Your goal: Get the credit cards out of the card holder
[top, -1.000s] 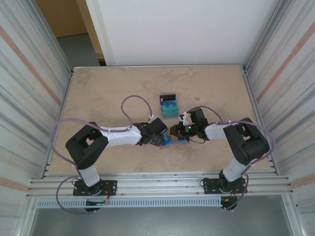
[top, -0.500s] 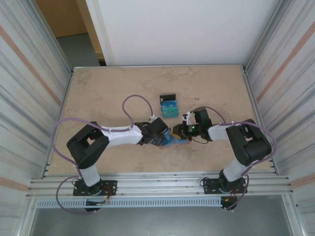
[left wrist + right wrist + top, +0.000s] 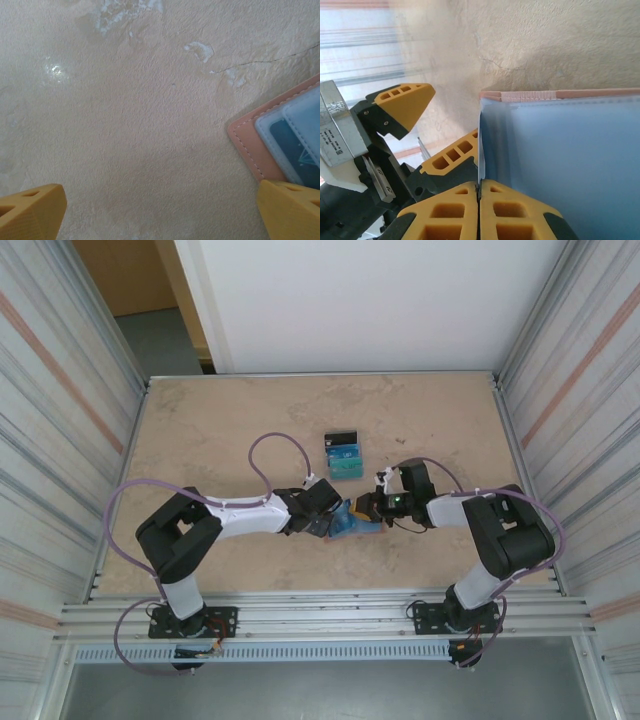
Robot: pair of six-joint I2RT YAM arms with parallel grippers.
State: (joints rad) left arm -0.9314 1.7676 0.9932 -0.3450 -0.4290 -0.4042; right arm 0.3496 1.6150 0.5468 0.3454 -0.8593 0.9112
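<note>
Midway along the desk [image 3: 220,430], the right claw [image 3: 479,189] pinches shut on the blue flap of the holder [image 3: 560,165]; the left claw [image 3: 160,210] gapes wide over its corner.

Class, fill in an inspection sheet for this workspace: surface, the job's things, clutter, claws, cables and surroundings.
Surface: beige mottled table with pale patches and a fine crack.
Job's things: card holder lies between the claws, with a dark teal card in its pocket. Three cards, black, blue and teal, lie close together on the table beyond it.
Clutter: nothing seen.
Claws: left claw is wide open, one finger at the holder's edge. Right claw is shut on a thin blue edge of the holder; flap or card, cannot tell.
Cables: purple cables loop off both arms.
Surroundings: ribbed metal walls on either side, white panel behind.
</note>
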